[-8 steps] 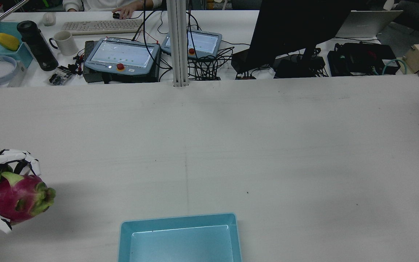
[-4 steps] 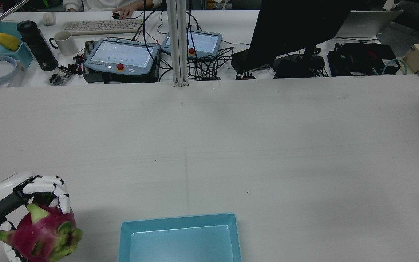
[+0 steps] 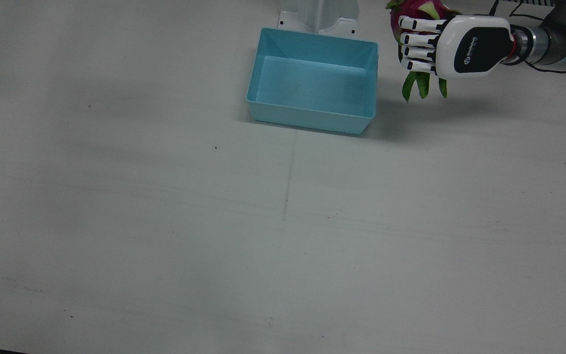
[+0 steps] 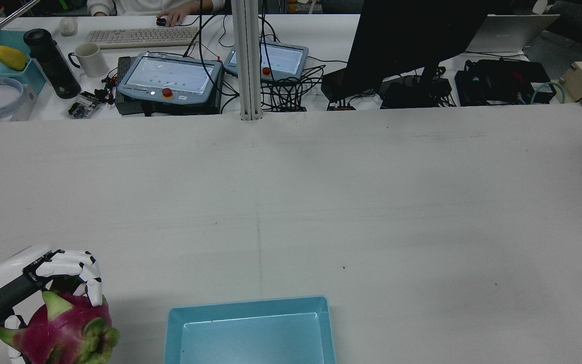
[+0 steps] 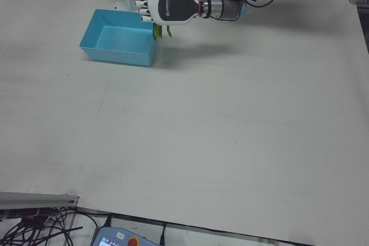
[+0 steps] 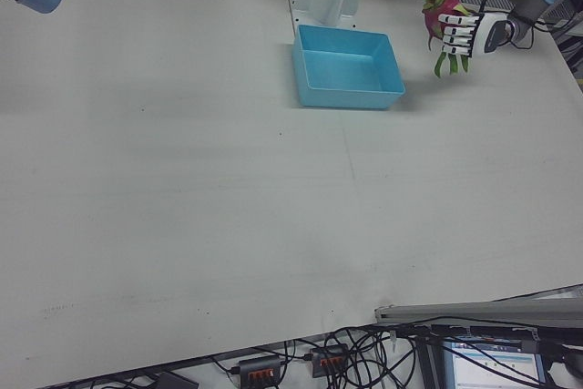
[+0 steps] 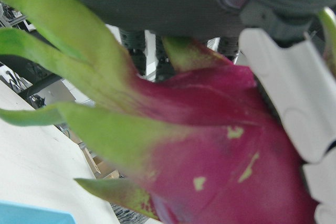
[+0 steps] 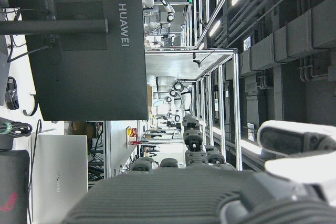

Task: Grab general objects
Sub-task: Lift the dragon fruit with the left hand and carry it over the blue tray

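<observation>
The tabletop [image 3: 164, 221] was wide, pale and nearly bare, so anything dropped had plenty of room to roll. Near the robot's side sat a shallow light-blue bin [image 3: 312, 49], empty as far as I could see. Just beside it, on the robot's left, the left hand [image 3: 452, 51] hung above the surface with its fingers [image 3: 418, 37] wrapped around a dragon fruit [image 4: 65, 331], the shadow under it suggesting it was well clear of the tabletop.

The grip looked to me like the weak point. The fruit was round and scaly, and from the rear the fingers seemed to cover only its far, upper side, with much of its bulk bulging out beyond them. A quick swing or a tilt of the wrist could have let it slide out and hit the tabletop short of the bin. Its green leafy tips [image 3: 420, 86] dangled below the hand, and if the carry toward the bin had run low they might have caught on the near rim [image 3: 376, 69] and levered the fruit loose.

The right hand [image 8: 294, 148] filled much of the lower part of its own camera's view; I could not tell how its fingers stood.
</observation>
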Action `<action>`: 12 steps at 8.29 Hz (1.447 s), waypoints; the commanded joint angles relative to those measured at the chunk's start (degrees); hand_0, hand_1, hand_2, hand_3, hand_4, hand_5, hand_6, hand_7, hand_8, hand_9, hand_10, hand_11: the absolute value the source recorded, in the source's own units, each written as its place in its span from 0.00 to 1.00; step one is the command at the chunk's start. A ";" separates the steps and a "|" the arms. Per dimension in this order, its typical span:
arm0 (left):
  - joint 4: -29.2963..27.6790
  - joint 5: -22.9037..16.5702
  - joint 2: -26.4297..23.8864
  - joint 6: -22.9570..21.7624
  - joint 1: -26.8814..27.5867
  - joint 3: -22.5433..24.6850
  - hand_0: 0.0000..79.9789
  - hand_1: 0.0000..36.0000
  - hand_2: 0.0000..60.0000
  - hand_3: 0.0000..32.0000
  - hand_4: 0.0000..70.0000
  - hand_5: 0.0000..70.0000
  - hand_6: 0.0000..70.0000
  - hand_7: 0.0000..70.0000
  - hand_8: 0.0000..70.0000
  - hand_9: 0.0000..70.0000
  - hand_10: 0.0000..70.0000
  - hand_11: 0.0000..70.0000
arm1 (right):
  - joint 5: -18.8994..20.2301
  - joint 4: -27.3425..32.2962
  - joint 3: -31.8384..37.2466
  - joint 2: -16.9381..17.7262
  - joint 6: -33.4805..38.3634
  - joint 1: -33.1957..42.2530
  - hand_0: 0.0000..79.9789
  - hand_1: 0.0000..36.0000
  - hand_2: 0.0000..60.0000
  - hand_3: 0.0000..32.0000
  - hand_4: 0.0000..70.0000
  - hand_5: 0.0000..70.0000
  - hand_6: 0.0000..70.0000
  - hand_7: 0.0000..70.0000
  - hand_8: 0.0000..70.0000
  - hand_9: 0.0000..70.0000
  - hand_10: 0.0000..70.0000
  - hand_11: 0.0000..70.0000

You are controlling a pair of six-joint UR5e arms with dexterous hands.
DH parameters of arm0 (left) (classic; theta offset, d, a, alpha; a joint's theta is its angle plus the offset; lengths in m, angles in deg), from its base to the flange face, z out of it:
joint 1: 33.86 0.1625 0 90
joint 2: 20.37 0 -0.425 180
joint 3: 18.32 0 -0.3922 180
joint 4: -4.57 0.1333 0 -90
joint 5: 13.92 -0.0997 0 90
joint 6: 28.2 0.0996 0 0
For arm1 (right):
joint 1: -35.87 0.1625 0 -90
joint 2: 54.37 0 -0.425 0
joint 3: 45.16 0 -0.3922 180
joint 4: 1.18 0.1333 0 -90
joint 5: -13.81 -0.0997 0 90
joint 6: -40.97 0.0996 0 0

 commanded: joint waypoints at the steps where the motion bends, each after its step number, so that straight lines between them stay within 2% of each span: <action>1: 3.44 2.16 -6.41 4.16 7.38 -0.05 0.79 1.00 1.00 0.00 0.42 1.00 1.00 1.00 0.73 0.99 0.91 1.00 | 0.00 0.00 0.00 0.01 0.00 0.01 0.00 0.00 0.00 0.00 0.00 0.00 0.00 0.00 0.00 0.00 0.00 0.00; 2: 5.45 4.09 -9.30 5.93 10.02 -0.84 0.79 1.00 1.00 0.00 0.41 1.00 1.00 1.00 0.72 0.98 0.90 1.00 | 0.00 0.00 0.00 0.01 0.00 -0.07 0.00 0.00 0.00 0.00 0.00 0.00 0.00 0.00 0.00 0.00 0.00 0.00; 4: 6.96 4.20 -14.66 6.82 11.00 -3.30 0.78 1.00 1.00 0.00 0.39 1.00 0.97 1.00 0.69 0.94 0.88 1.00 | 0.00 0.00 0.00 0.00 0.00 0.01 0.00 0.00 0.00 0.00 0.00 0.00 0.00 0.00 0.00 0.00 0.00 0.00; 6: 8.80 4.72 -16.00 7.27 11.54 -4.18 0.76 1.00 1.00 0.00 0.36 1.00 0.92 1.00 0.66 0.91 0.87 1.00 | 0.09 0.00 -0.09 0.01 0.00 0.01 0.00 0.00 0.00 0.00 0.00 0.00 0.00 0.00 0.00 0.00 0.00 0.00; 8: 9.68 6.31 -16.88 7.36 13.12 -4.98 0.76 1.00 1.00 0.00 0.36 1.00 0.91 1.00 0.65 0.90 0.86 1.00 | 0.09 0.00 0.00 0.01 0.00 0.01 0.00 0.00 0.00 0.00 0.00 0.00 0.00 0.00 0.00 0.00 0.00 0.00; 10: 12.22 7.62 -19.94 7.10 13.21 -4.98 0.77 1.00 1.00 0.00 0.37 1.00 0.91 1.00 0.64 0.89 0.84 1.00 | 0.00 0.00 -0.09 -0.08 -0.09 0.01 0.00 0.00 0.00 0.00 0.00 0.00 0.00 0.00 0.00 0.00 0.00 0.00; 12: 13.82 7.54 -20.40 7.09 14.79 -4.80 0.74 1.00 1.00 0.00 0.33 1.00 0.84 1.00 0.58 0.81 0.80 1.00 | 0.09 0.00 -0.09 0.01 -0.09 0.01 0.00 0.00 0.00 0.00 0.00 0.00 0.00 0.00 0.00 0.00 0.00 0.00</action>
